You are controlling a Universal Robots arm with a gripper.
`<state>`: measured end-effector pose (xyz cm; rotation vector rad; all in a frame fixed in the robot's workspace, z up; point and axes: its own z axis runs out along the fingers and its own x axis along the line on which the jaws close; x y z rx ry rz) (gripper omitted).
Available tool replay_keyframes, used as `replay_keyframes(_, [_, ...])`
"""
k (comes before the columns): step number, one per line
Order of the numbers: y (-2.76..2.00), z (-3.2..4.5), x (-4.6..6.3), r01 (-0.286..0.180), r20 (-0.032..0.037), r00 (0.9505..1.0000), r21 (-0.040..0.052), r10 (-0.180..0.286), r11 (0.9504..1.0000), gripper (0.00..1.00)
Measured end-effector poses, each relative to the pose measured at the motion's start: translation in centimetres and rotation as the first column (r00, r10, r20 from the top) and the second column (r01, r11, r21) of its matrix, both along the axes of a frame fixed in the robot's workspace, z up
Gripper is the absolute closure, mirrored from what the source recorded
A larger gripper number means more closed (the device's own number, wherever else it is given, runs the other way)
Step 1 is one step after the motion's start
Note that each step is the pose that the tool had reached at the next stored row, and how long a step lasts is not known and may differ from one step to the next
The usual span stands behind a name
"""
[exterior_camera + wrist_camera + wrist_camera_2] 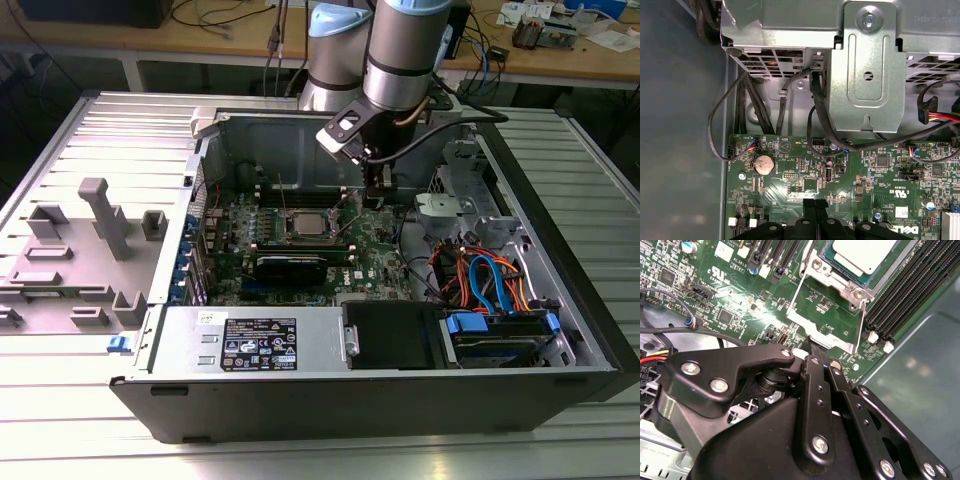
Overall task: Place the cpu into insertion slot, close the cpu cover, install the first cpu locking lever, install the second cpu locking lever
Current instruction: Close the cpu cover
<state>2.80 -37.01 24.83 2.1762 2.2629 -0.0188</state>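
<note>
Ribbed metal worktop [570, 160] carries your open computer case [400, 400], with a cluttered wooden worktop [200, 38] behind. Your cpu [865, 255] sits in the insertion slot [840, 282], and the cpu cover [825, 337] lies swung open beside it. Your gripper [812, 349] is near the cover's edge, jaws pressed together.

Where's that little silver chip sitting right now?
The cpu sits in the insertion slot on the green motherboard, mid-case in the exterior view, just to that view's left of the tool.
</note>
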Motion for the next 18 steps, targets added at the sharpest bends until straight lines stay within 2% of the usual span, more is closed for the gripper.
replay_keyframes(18, [0.0, -0.04, -0.66, 0.0, 0.0, 1.0, 0.0, 0.0, 1.0, 0.89])
